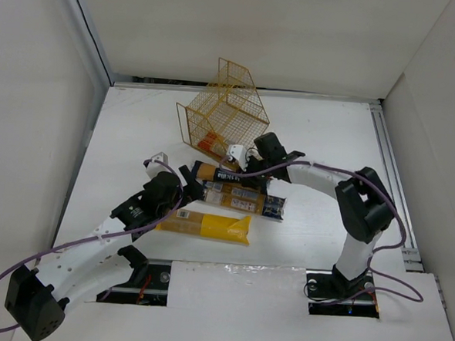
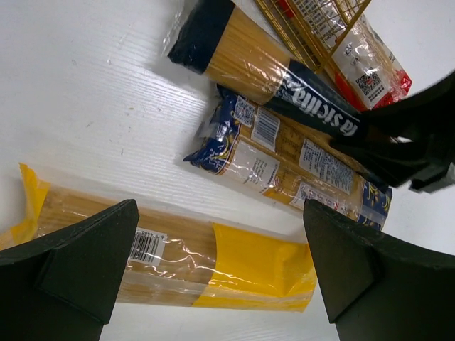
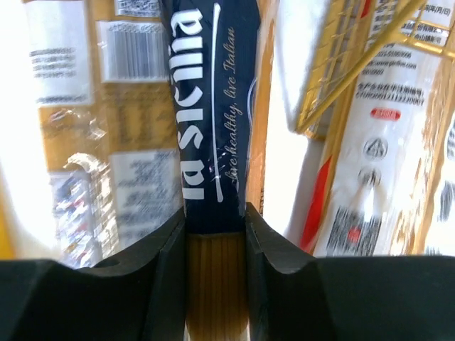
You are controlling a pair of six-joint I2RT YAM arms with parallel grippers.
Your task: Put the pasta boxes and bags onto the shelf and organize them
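The yellow-gold wire shelf (image 1: 223,112) stands tilted at the table's back middle. The red-and-white box (image 1: 211,146) lies partly inside its lower end and also shows in the left wrist view (image 2: 370,71). My right gripper (image 1: 247,168) is shut on the yellow-orange pack with the dark blue label (image 3: 210,106), right beside the shelf. The clear bag with blue ends (image 1: 241,198) lies just in front of that pack. The plain yellow bag (image 1: 209,226) lies nearest the arms. My left gripper (image 2: 220,241) is open and empty, hovering over the yellow bag (image 2: 178,256).
White walls close the table on the left, back and right. The two arms are close together over the packs. The shelf's wires (image 3: 348,64) sit right beside the held pack, and my right gripper (image 2: 405,135) overlaps the blue-ended bag (image 2: 284,160) in the left wrist view.
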